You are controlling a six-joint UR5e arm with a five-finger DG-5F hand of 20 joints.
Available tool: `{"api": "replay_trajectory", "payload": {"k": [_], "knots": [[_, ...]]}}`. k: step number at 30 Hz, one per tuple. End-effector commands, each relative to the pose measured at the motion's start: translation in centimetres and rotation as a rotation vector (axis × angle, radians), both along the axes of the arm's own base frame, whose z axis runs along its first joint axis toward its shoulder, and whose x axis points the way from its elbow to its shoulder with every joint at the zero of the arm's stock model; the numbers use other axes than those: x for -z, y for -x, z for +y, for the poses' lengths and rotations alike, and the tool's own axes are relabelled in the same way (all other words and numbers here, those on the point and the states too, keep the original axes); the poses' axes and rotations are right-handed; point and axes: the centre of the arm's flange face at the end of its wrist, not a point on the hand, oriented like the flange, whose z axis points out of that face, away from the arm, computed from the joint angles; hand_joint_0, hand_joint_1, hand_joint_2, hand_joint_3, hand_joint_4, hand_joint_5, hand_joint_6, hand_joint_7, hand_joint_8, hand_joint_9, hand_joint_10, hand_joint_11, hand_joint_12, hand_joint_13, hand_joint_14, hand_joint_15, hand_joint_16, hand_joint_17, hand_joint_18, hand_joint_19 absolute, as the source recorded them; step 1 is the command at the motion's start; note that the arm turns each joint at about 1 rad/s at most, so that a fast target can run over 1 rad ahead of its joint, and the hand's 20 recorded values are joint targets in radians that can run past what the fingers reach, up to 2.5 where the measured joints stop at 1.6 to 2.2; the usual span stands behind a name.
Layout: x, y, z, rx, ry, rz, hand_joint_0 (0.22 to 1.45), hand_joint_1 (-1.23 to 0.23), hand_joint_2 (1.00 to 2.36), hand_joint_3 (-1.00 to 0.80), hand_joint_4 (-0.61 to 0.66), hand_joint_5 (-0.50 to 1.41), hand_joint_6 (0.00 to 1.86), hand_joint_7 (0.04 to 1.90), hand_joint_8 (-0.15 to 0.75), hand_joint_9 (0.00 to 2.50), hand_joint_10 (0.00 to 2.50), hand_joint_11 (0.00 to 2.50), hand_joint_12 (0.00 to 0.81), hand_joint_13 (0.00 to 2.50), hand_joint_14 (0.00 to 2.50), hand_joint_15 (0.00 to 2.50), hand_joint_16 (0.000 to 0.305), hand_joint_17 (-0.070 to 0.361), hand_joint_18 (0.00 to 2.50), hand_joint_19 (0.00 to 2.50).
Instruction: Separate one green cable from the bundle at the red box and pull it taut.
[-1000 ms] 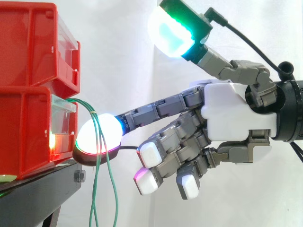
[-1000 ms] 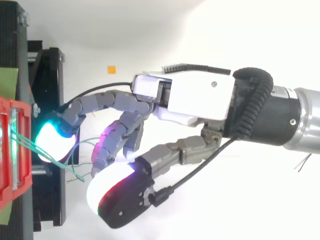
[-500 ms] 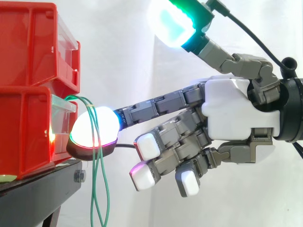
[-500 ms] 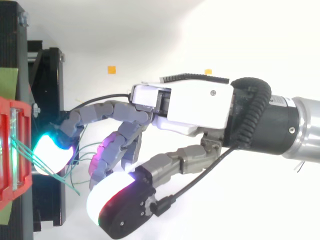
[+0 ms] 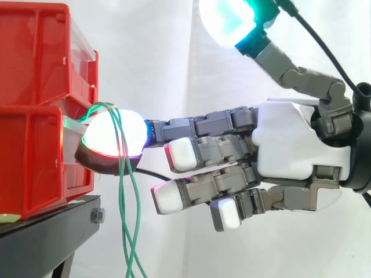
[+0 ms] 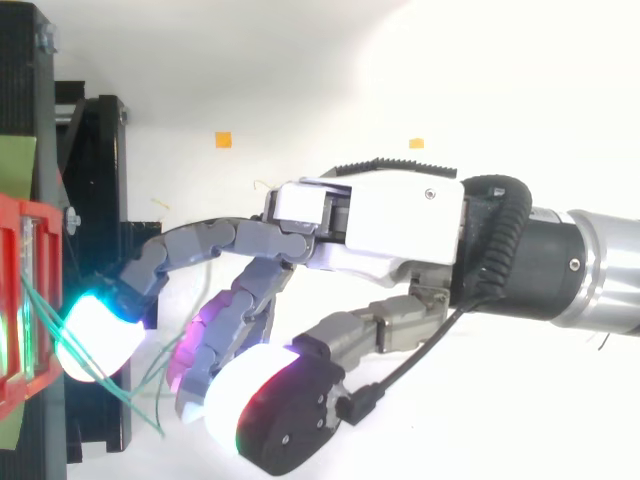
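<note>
Side view: a robot hand [image 5: 295,147] reaches in from the right toward two stacked red bins on a black stand [image 5: 46,237], in front of a white curtain [image 5: 145,58]. A small bundle of thin green cables [image 5: 122,197] comes out of the front of the lower red bin [image 5: 29,162], just under the upper red bin [image 5: 35,52]. The bundle arches over one glowing fingertip and hangs down past the edge of the stand.

The fingers [image 5: 104,136] are mostly open. One is stretched straight out, its white pad right at the bin's front with the cables draped across it. This looks like a way of hooking or feeling for a single strand. The other fingers are half bent beneath it and hold nothing. The thumb [image 5: 226,17] is raised high and well apart from them, so nothing is pinched.

Seen from above, the outstretched pad sits just beside the bin, and loose green strands trail below it.

No one cable looks separated from the rest, and all hang slack. The task appears to be at its start: a single strand has to be worked free at the bin mouth, where the strands lie closest together, before it can be pulled tight.
</note>
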Motion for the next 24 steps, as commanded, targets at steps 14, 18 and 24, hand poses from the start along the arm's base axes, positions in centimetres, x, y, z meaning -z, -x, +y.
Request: {"api": "replay_trajectory", "payload": {"k": [14,18,24], "knots": [[0.0,-0.1,0.7,-0.016,-0.058,-0.010,0.37,-0.56,1.00,-0.50,0.25,-0.15,0.50,0.64,0.351,1.07,0.01,0.37,0.452,0.85,0.01,0.46,0.084,0.188,1.09,0.44],[0.0,-0.1,1.0,-0.025,-0.096,-0.013,0.37,-0.57,1.00,-0.50,0.25,-0.15,0.50,0.64,0.346,1.07,0.01,0.36,0.452,0.85,0.01,0.46,0.083,0.188,1.09,0.44],[0.4,0.1,1.4,-0.039,-0.158,-0.008,0.37,-0.57,1.00,-0.50,0.25,-0.15,0.50,0.64,0.347,1.07,0.01,0.35,0.450,0.84,0.01,0.47,0.083,0.187,1.09,0.44]]}}
